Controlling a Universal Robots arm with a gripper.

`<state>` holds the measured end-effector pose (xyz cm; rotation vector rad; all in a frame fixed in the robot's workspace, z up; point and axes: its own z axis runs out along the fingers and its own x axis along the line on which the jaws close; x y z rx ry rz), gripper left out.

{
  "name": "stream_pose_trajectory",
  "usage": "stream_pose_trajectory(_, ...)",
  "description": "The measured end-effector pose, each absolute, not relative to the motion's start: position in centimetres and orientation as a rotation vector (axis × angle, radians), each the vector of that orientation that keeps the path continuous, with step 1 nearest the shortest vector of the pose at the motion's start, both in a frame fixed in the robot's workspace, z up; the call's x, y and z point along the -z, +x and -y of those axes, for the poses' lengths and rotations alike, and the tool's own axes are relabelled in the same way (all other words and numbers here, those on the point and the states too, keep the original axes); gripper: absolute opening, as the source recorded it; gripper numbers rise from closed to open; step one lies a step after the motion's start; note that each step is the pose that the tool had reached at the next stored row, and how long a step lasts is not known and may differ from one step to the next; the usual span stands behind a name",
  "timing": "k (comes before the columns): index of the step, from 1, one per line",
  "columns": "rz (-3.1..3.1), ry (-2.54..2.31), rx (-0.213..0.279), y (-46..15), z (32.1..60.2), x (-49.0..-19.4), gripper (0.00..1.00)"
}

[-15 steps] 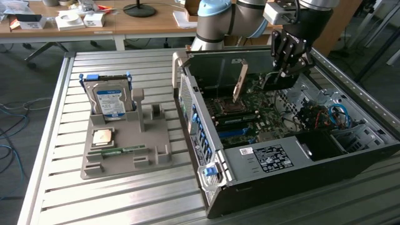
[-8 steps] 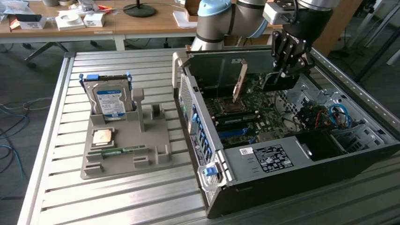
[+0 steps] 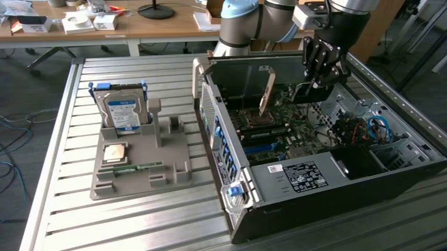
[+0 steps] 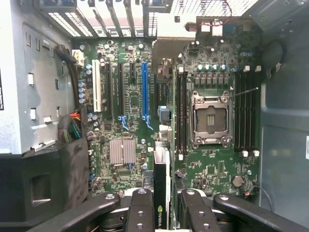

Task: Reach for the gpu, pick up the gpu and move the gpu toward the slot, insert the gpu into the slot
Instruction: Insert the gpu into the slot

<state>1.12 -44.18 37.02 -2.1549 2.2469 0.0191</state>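
Gpu [image 4: 162, 186] card, thin and dark, runs edge-on between the black jointed fingers [image 4: 140, 210] of the gripper [image 4: 166, 195], which are clamped on its two flat faces. A small logo marks its near edge. Beneath it lies the green board [image 4: 130, 104], dense with tiny parts. It carries a square finned silver heatsink [image 4: 122, 151], a long blue strip [image 4: 144, 92] and, just past that, the long narrow black slot [image 4: 120, 87]. The gpu hangs between the blue strip and the square metal socket [image 4: 210, 118], apart from the slot. Farther off, its pale metal bracket [image 4: 171, 38] lies near the perforated grille [image 4: 96, 19] at the back.

The exterior view adds the surroundings. Nearest is the open black case [image 3: 335, 183] on a ribbed metal table [image 3: 63, 219]. On the exterior view's left, a grey moulded tray [image 3: 178, 151] carries a slim green memory stick [image 3: 133, 168], a square chip [image 3: 115, 152] and an upright blue-labelled hard drive [image 3: 125, 110]. Beyond, the gripper [image 3: 325, 78] reaches down from the grey arm [image 3: 279, 21] into the case. The bracket [image 3: 267, 94] stands upright above the board, a height the wrist view does not convey. Wooden desks [image 3: 140, 26] stand behind.
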Motion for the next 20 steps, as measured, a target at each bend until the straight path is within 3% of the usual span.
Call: stream_pose_trajectory(20,-2.254,-2.154,-0.012,0.6,44.2,-35.0,0.27)
